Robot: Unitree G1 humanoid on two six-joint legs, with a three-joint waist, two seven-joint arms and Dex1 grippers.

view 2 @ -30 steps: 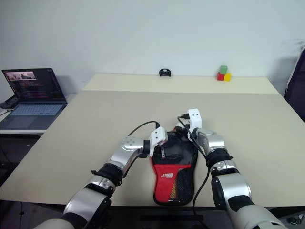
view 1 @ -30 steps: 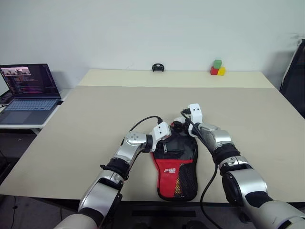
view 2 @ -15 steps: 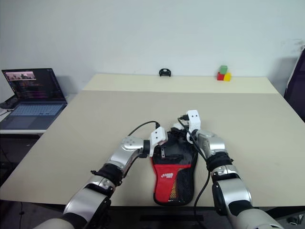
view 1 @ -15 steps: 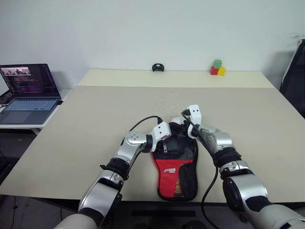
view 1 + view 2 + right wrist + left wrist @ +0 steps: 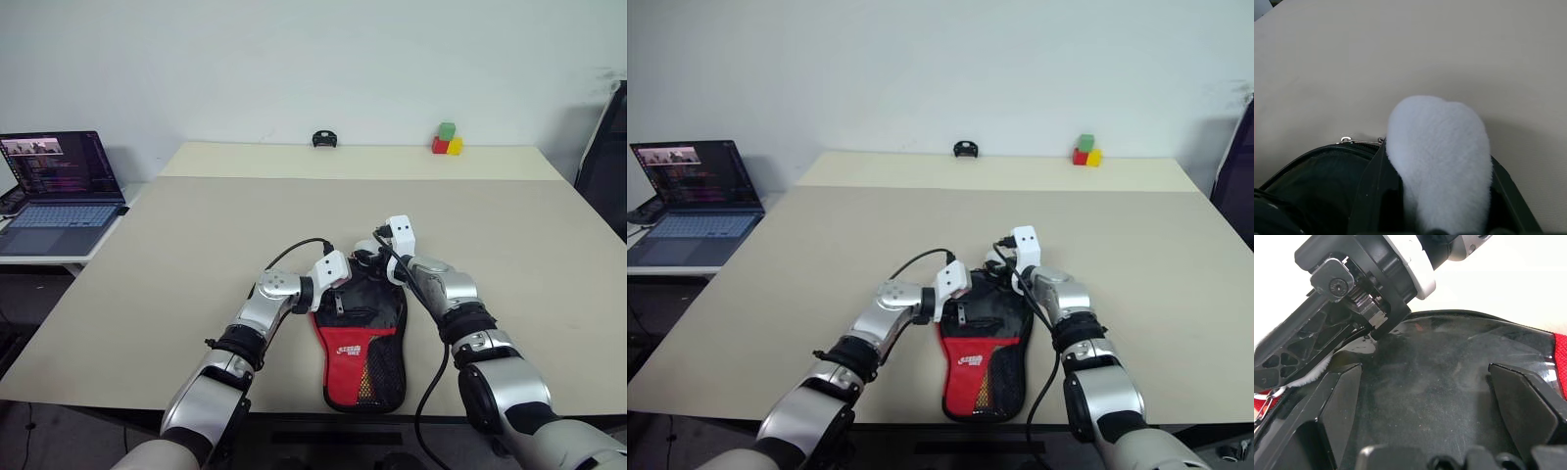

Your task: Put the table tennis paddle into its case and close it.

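The case (image 5: pixel 364 345) lies flat near the table's front edge, with its black rounded part (image 5: pixel 991 311) away from me and its red narrow end with mesh pocket towards me. The table tennis paddle is hidden. My left gripper (image 5: pixel 347 284) is open, its two fingers (image 5: pixel 1337 406) spread wide and resting on the black part from the left. My right gripper (image 5: pixel 368 258) sits at the far rim of the case. A white furry thing (image 5: pixel 1437 147) fills the space between its fingers, right beside the zip pull (image 5: pixel 1345 139). The gripper pinches this furry thing.
The beige table (image 5: pixel 196 245) stretches wide on both sides and beyond the case. A small black object (image 5: pixel 325 139) and coloured blocks (image 5: pixel 446 140) stand at the far edge. An open laptop (image 5: pixel 59 191) sits on a side table to the left.
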